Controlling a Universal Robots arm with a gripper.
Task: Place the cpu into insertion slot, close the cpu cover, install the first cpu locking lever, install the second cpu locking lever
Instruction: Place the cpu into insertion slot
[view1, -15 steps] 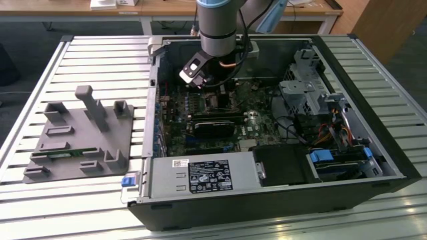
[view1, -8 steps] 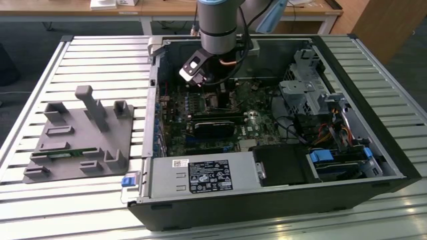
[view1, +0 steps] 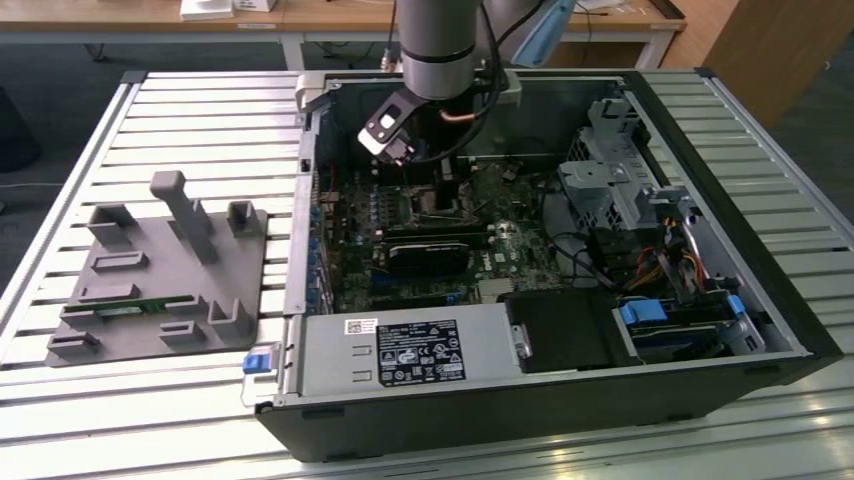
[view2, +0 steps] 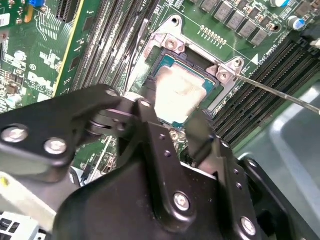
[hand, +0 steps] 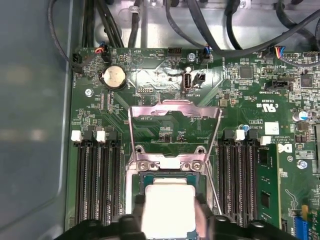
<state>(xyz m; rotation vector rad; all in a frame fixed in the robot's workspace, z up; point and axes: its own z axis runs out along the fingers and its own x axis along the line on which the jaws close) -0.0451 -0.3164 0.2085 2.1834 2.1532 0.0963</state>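
The cpu (hand: 167, 202) is partly hidden behind the hand (hand: 168, 224).

I am looking down on the cpu (hand: 167, 207), a pale beige-silver square lying flat inside the insertion slot (view2: 165, 44), whose silvery rim is framing it on the green board. I cannot tell if it is fully seated. The cpu cover (hand: 175, 105), a thin silvery windowed frame, is sitting swung open, clear of the chip.
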